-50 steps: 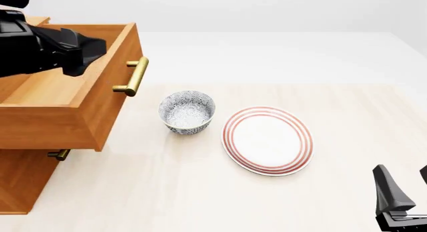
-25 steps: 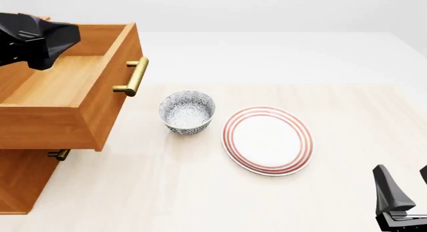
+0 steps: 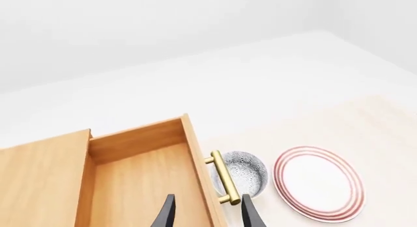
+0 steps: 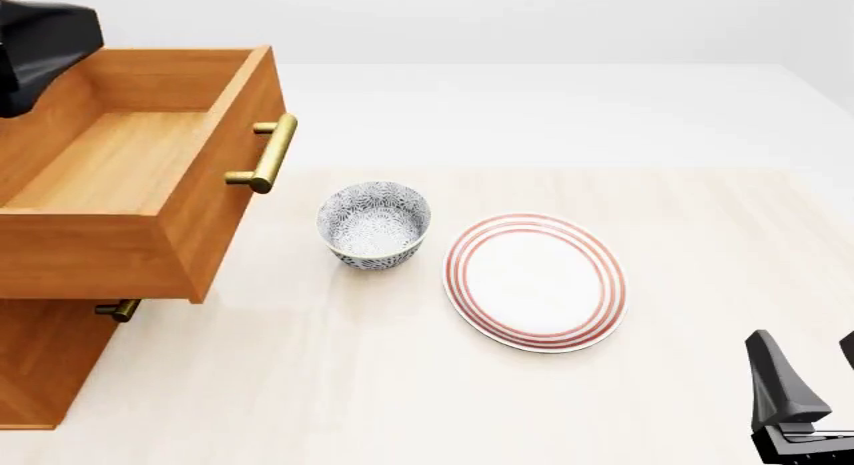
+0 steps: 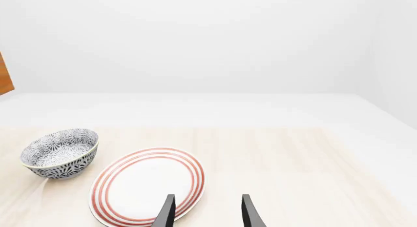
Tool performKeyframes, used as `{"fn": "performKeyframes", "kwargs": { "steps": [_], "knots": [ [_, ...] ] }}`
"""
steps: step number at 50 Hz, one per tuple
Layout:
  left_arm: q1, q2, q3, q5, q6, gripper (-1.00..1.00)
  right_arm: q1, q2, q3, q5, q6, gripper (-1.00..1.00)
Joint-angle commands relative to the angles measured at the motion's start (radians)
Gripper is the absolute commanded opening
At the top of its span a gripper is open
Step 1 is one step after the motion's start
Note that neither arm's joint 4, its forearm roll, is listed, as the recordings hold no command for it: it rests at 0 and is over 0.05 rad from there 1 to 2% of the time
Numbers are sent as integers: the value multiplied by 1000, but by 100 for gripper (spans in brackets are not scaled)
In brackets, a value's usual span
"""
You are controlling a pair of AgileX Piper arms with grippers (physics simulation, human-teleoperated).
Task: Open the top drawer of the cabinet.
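Left wrist view: the left gripper (image 3: 205, 218) hovered with jaws apart and empty above the drawer (image 3: 140, 183), which stood pulled out of the cabinet (image 3: 39, 183).

Front view: the drawer (image 4: 134, 175) looked fully open, so only retreating seemed left.

Right wrist view: the right gripper (image 5: 205, 216) was parted, idle.

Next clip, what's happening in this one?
The cabinet has its top drawer pulled far out, showing nothing inside. The left gripper hovers above the drawer with jaws apart, holding nothing. The right gripper sits low near the table's front edge, open and idle. A patterned bowl and a red-ringed plate lie untouched beside the drawer.
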Motion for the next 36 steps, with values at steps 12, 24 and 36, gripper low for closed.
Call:
{"fn": "performKeyframes", "kwargs": {
  "steps": [12, 24, 36],
  "knots": [
    [24, -64, -16, 41, 14, 100, 0, -2, 0, 2, 0, 100],
    [30, -97, -13, 60, 18, 100, 2, -5, -1, 6, 0, 100],
    [27, -117, -29, 64, 26, 100, 2, -4, -1, 4, 0, 100]
  ]
}}
